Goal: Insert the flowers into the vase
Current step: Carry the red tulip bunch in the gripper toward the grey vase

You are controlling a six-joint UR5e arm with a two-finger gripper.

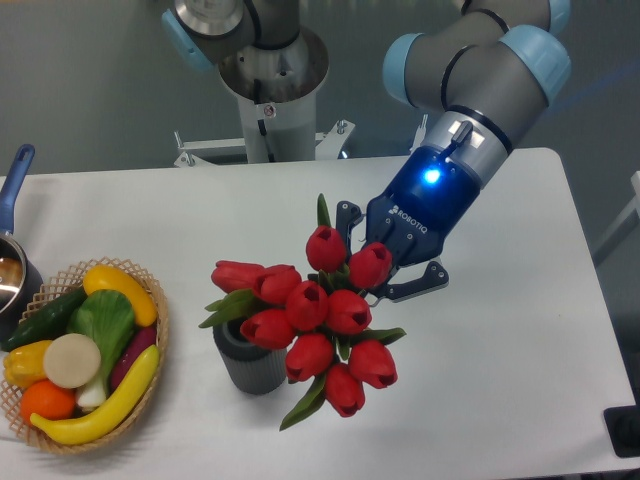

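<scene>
The flowers, a bunch of red tulips with green leaves, hang tilted with their heads toward the camera, over and to the right of the vase. The vase is a small dark grey ribbed cup standing on the white table; its mouth is partly covered by the left tulips. My gripper comes in from the upper right, right behind the bunch. Its fingers reach in among the stems, and the tulip heads hide the fingertips. It appears shut on the stems. I cannot tell whether any stem is inside the vase.
A wicker basket of toy fruit and vegetables stands at the front left. A metal pot with a blue handle sits at the left edge. The robot's base stands behind the table.
</scene>
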